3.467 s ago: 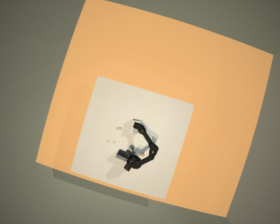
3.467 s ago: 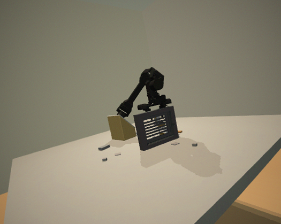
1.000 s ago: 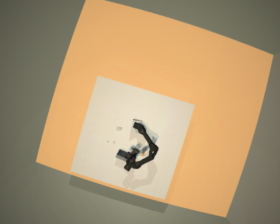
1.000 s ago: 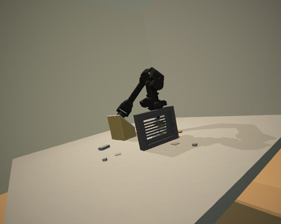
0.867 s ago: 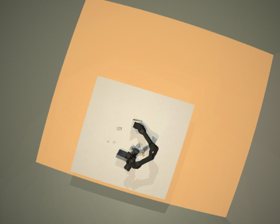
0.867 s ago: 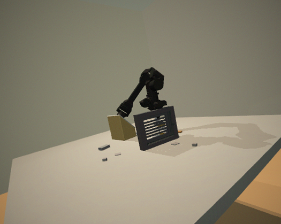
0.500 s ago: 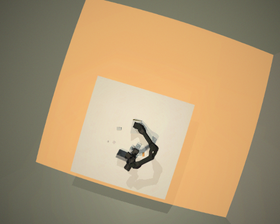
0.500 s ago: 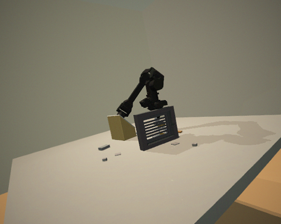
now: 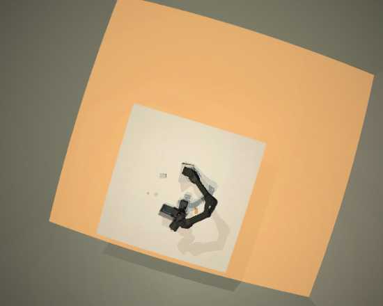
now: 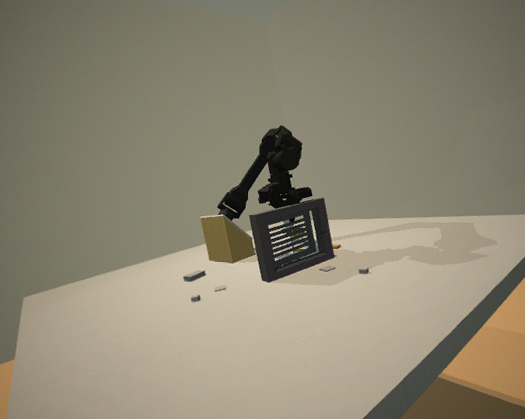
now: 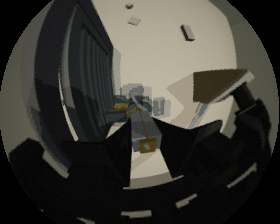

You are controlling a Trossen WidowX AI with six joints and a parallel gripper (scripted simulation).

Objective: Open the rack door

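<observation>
The rack's dark grey frame (image 10: pixel 262 250) (image 11: pixel 47 65) stands upright on the table, with the slatted door (image 10: pixel 286 240) (image 11: pixel 95 62) in it. In the exterior view a light strip shows beside the slats' right edge; I cannot tell for sure whether the door is ajar. The grey handle with amber marks (image 11: pixel 144 125) stands upright beside the door in the wrist view. My gripper (image 11: pixel 140 121) points down and is shut on the handle, one black finger on each side. In the top view the arm covers the handle. How far the handle is turned is unclear.
The arm's base is by a yellowish wedge-shaped block (image 10: pixel 221 240) (image 11: pixel 212 86). A small orange piece (image 9: pixel 196 211) (image 10: pixel 336 246) lies near the rack. A grey block (image 9: pixel 163 175) (image 10: pixel 194 275) (image 11: pixel 187 33) and several smaller pieces lie on the table (image 9: pixel 157 139) (image 10: pixel 183 347).
</observation>
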